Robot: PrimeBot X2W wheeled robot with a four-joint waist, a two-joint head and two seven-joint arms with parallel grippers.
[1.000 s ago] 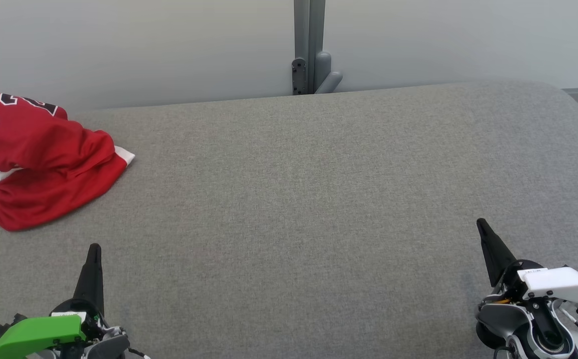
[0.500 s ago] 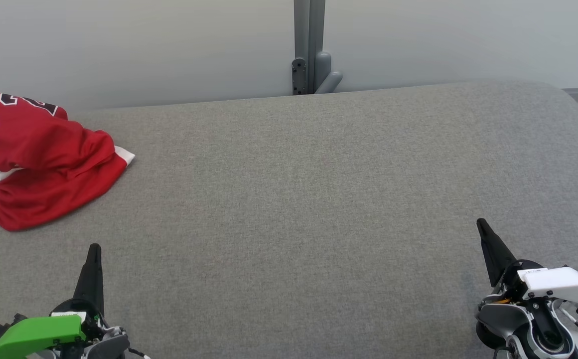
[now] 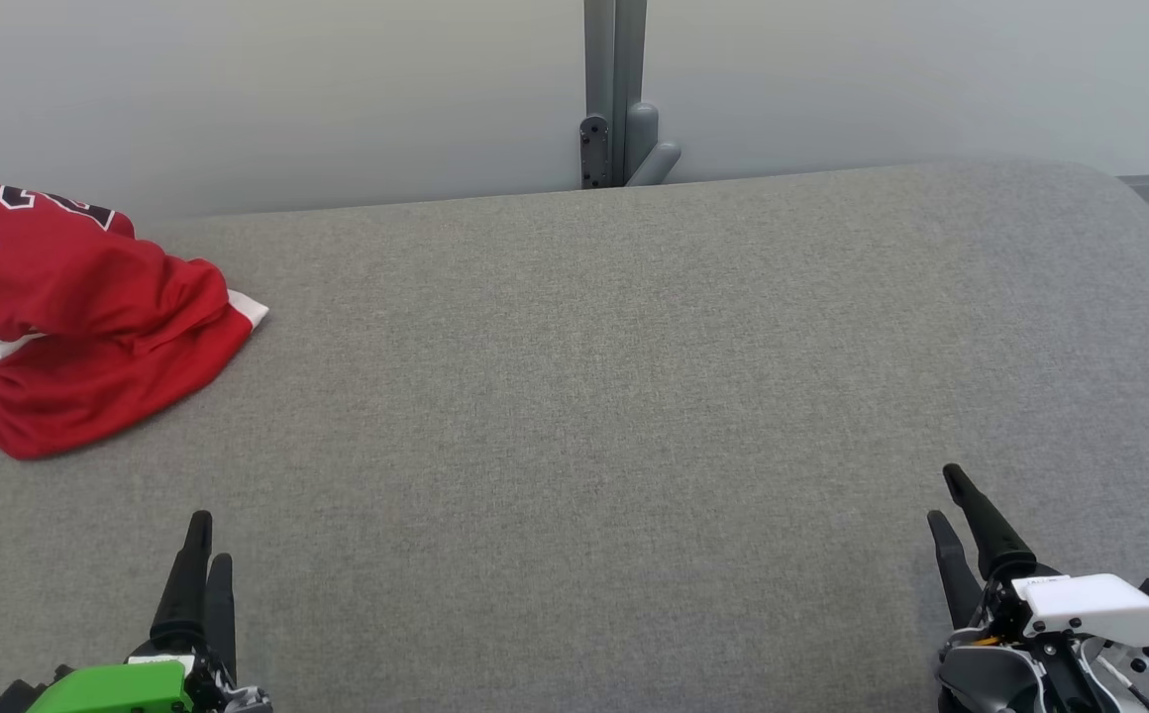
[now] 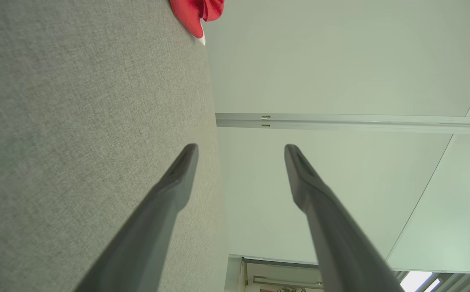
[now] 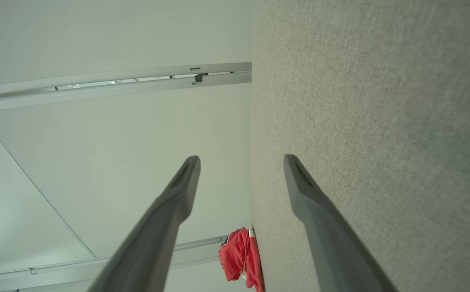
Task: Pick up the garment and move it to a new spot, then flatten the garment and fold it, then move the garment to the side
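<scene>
A wide grey fabric-covered table (image 3: 594,396) stretches in front of the robot, and nothing lies between either arm and the garment (image 3: 89,327), a red jersey with white trim heaped at the far left of the table, close to its back edge. It is crumpled and doubled over on itself, with a white corner poking out on its right side. Its left part runs out of the head view, and the white-and-black lettering on top is cut off there, so I cannot read it. The left gripper (image 3: 210,540) sits low at the near left, well short of the jersey and touching nothing, its two dark fingers (image 4: 170,190) spread apart with bare cloth and wall between them. The right gripper (image 3: 941,492) is at the near right, far from the jersey, its fingers (image 5: 312,202) likewise parted and holding nothing. Both gripper bodies, one with a green cover (image 3: 114,688) and one with a white cover (image 3: 1095,602), are clipped by the bottom edge. Behind the table stands a pale wall (image 3: 238,99) with a grey upright post (image 3: 614,59) and a small bracket at its foot. From the wrists the jersey shows as a small red scrap at the table's edge, too small to make out its folds
</scene>
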